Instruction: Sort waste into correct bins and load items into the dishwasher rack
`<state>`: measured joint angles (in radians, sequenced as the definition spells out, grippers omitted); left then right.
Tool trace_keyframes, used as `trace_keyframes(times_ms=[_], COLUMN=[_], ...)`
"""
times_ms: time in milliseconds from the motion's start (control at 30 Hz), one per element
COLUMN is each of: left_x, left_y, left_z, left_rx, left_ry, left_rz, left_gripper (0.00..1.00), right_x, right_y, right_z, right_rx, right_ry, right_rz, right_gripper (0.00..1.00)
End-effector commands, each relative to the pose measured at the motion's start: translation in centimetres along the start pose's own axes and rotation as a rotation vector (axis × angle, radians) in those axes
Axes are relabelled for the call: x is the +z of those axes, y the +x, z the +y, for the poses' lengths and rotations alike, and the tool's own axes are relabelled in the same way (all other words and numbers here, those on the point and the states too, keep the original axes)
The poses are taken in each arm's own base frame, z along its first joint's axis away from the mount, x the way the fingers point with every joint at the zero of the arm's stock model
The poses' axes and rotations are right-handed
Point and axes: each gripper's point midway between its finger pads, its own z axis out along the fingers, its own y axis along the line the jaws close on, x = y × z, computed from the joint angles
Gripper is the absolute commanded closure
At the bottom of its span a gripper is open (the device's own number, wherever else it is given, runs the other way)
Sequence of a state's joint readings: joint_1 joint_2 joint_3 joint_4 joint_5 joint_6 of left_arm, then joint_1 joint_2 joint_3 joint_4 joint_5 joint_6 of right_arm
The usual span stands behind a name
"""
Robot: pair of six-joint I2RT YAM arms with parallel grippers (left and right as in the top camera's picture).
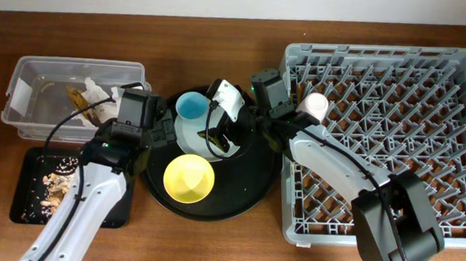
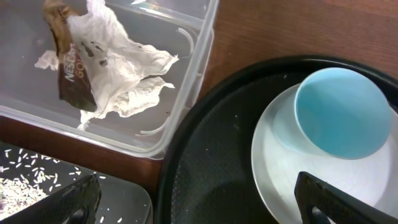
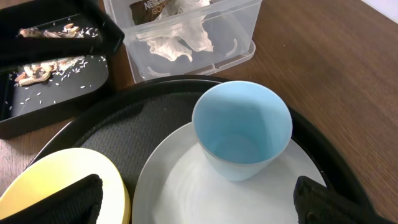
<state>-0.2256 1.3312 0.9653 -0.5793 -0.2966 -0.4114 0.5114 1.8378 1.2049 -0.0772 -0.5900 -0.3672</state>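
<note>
Waste sorting looks done, and loading the rack (image 1: 386, 52) is the step in hand. The tub (image 1: 73, 63), upper left in the overhead view, holds the napkin (image 2: 124, 68) and wrapper (image 2: 74, 78). The flat black tray (image 1: 29, 159) at lower left holds the scraps (image 1: 52, 182). A pink cup (image 1: 314, 106) sits in the rack's upper-left corner, and no other item shows there.

On the round tray (image 1: 246, 181) at centre, on the bench, stands the plate (image 3: 186, 180) with the blue cup (image 3: 242, 127) on it. The bowl (image 1: 189, 178) is just beside.

Both pincers are released. The right pincer (image 3: 199, 205) hovers over the plate near the blue cup, and the left pincer (image 2: 205, 208) hovers over the round tray's left rim. Next, I judge, the right one must straddle the cup's wall and close. No chopsticks are visible.
</note>
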Motion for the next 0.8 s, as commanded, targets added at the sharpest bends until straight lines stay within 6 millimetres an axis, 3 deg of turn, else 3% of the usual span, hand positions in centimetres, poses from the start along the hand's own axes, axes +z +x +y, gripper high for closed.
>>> trace_keyframes(times_ms=[0, 100, 167, 233, 500, 600, 667, 700, 767], left_x=[0.3, 0.7, 0.7, 0.5, 0.5, 0.5, 0.5, 0.5, 0.5], left_y=[-1.8, -2.5, -2.6, -2.5, -2.4, -2.4, -2.4, -2.4, -2.4], left_z=[4.1, 9.7, 14.5, 16.4, 16.7, 16.7, 16.7, 16.7, 16.7], left_rx=[-0.086, -0.208, -0.313, -0.355, -0.36, -0.36, -0.36, -0.36, -0.36], left_ry=[-0.081, -0.183, -0.271, -0.306, -0.31, -0.31, -0.31, -0.31, -0.31], left_rz=[-0.027, -0.029, -0.031, -0.031, -0.031, -0.031, -0.031, -0.031, -0.031], left_gripper=[0.01, 0.01, 0.01, 0.01, 0.01, 0.01, 0.01, 0.01, 0.01], right_x=[0.4, 0.4, 0.4, 0.4, 0.4, -0.4, -1.6, -2.6, -3.7], right_y=[-0.1, -0.1, -0.1, -0.1, -0.2, -2.7, -6.3, -9.0, -10.8], right_z=[0.4, 0.4, 0.4, 0.4, 0.7, 0.5, -0.1, -0.3, 0.5], right_rx=[-0.005, -0.005, -0.005, -0.004, 0.012, 0.188, 0.273, 0.295, 0.273], right_ry=[-0.022, -0.022, -0.022, -0.022, -0.038, -0.067, -0.054, -0.01, 0.191], right_rz=[-0.003, -0.003, -0.003, -0.003, -0.01, -0.048, -0.055, -0.041, 0.093], right_gripper=[0.02, 0.02, 0.02, 0.02, 0.02, 0.02, 0.02, 0.02, 0.02])
